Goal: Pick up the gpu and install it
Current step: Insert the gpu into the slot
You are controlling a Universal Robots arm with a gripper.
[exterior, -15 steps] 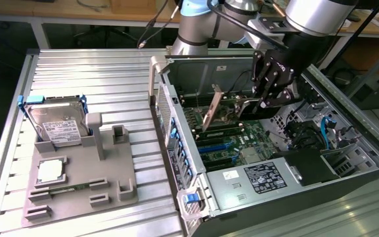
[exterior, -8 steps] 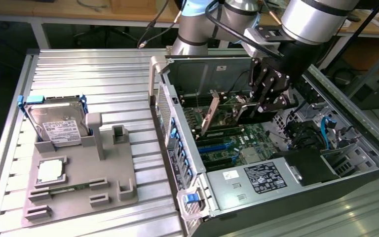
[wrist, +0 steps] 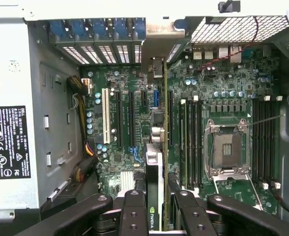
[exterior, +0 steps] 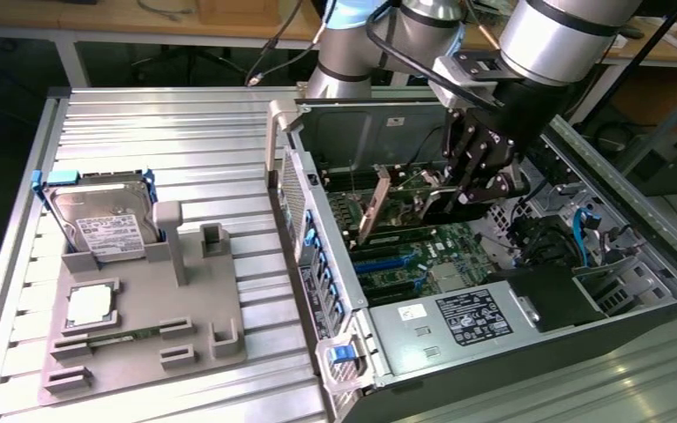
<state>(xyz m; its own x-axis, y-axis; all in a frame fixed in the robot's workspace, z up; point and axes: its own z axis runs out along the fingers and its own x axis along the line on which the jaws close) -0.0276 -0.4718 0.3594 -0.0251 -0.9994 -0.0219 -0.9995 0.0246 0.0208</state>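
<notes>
**A:** Start at the wrist. What are the jaws doing?

**B:** The black two-fingered metal gripper (wrist: pixel 155 186) is letting go of the gpu (wrist: pixel 154 209), the thin flat black expansion card. The card is edge-on between the fingers (wrist: pixel 134 206), with a small green-marked label on the edge facing the wrist camera.

**A:** And where does that put the card?

**B:** It is inside the open grey metal computer case (exterior: pixel 656 264), on edge over the green motherboard (wrist: pixel 134 98). Its far end points at the row of rear slot covers with blue clips (wrist: pixel 98 29). In the exterior view the gpu (exterior: pixel 372 210) stands roughly upright.

**A:** Which step is this?

**B:** I'd judge the pick-up done and the install in hand. The card runs along the long black expansion slots (wrist: pixel 125 118), with the white slot (wrist: pixel 105 115) beside them. I cannot tell whether its lower edge touches a slot yet.

**A:** What does seating it call for?

**B:** As I judge it, the connector edge has to sit square over one black slot. The far end must also meet its rear opening before a straight push down. A skewed push could jam the connector.

**A:** And farther off?

**B:** The square silver processor socket (wrist: pixel 226 147) lies well apart from the card. Outside the case, on the exterior view's left, a silver hard drive with a white label and blue frame (exterior: pixel 109 220) stands in a flat grey plastic holder (exterior: pixel 138 348). The holder rests on the ribbed metal table (exterior: pixel 162 132).
</notes>
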